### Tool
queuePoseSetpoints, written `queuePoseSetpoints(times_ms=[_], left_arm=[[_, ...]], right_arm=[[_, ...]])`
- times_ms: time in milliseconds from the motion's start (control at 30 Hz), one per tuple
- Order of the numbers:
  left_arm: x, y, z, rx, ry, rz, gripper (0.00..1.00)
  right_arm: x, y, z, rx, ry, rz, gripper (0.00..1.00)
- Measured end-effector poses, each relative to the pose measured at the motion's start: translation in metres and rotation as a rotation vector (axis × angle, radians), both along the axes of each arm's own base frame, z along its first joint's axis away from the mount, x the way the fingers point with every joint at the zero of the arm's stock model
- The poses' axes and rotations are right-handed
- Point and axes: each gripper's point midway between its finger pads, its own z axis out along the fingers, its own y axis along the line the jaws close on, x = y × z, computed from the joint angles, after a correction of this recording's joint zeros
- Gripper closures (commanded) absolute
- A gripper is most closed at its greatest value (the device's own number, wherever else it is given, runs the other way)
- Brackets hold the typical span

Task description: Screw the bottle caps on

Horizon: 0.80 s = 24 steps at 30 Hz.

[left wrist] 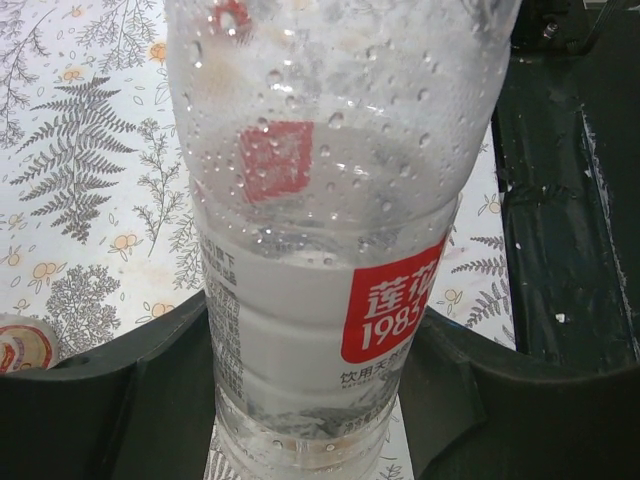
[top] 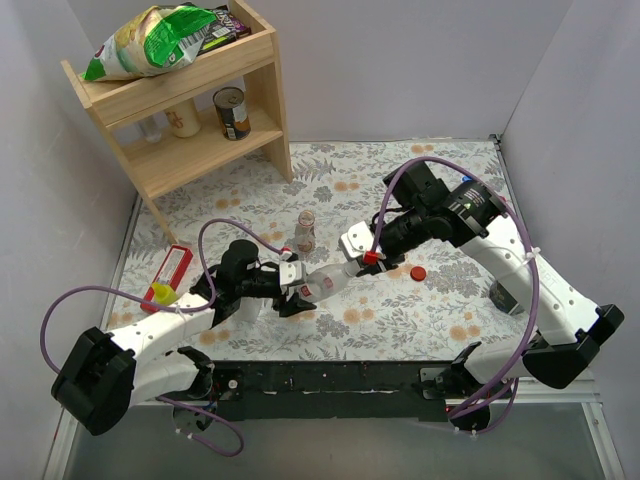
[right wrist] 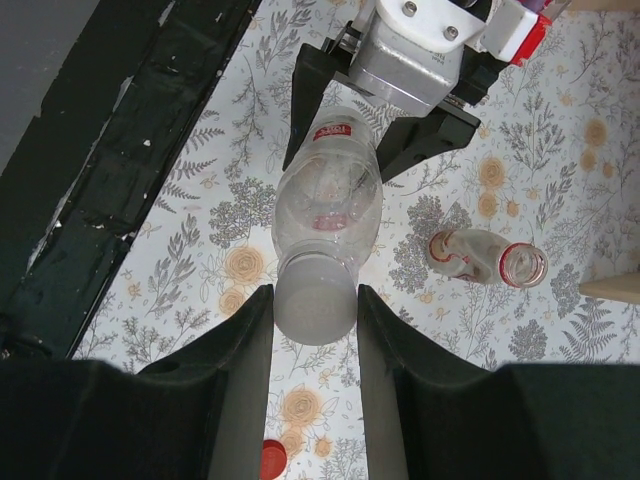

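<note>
My left gripper [top: 298, 284] is shut on the labelled body of a clear bottle [top: 325, 279], which it holds tilted above the table with the neck toward the right. The red-and-white label fills the left wrist view [left wrist: 390, 310] between the black fingers [left wrist: 120, 390]. My right gripper [top: 368, 260] is at the neck. In the right wrist view its fingers [right wrist: 245, 340] touch both sides of a pale grey-white cap [right wrist: 315, 300] on the bottle [right wrist: 328, 195]. A loose red cap [top: 418, 272] lies on the table, also in the right wrist view [right wrist: 270, 458]. A second small clear bottle [top: 305, 232] stands behind.
A wooden shelf [top: 262, 110] at the back left holds snack bags, a can and a jar. A red holder with a yellow bottle [top: 160, 293] lies at the left edge. A black strip [top: 330, 378] runs along the near edge. The second bottle [right wrist: 485, 258] is near the left gripper.
</note>
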Motion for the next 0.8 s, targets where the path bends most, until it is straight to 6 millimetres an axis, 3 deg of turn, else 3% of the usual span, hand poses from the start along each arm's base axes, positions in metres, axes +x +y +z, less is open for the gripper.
queuePoseSetpoints(times_ms=[333,567,600,800], left_arm=[[0.017,-0.003,0.0,0.023,-0.06,0.102,1.0],[0.042,0.002,-0.002,0.07,-0.11,0.282,1.0],[0.044,0.003,-0.003,0.079,-0.112,0.306,1.0],[0.047,0.009,-0.017,0.14,-0.079,0.4,1.0]], right_arm=[[0.012,0.004,-0.004,-0.019,0.045,-0.085,0.69],[0.038,0.016,-0.005,-0.035,0.217,-0.405,0.74],[0.042,0.018,-0.007,-0.045,0.252,-0.463,0.78],[0.062,0.021,-0.022,-0.102,0.409,-0.731,0.87]])
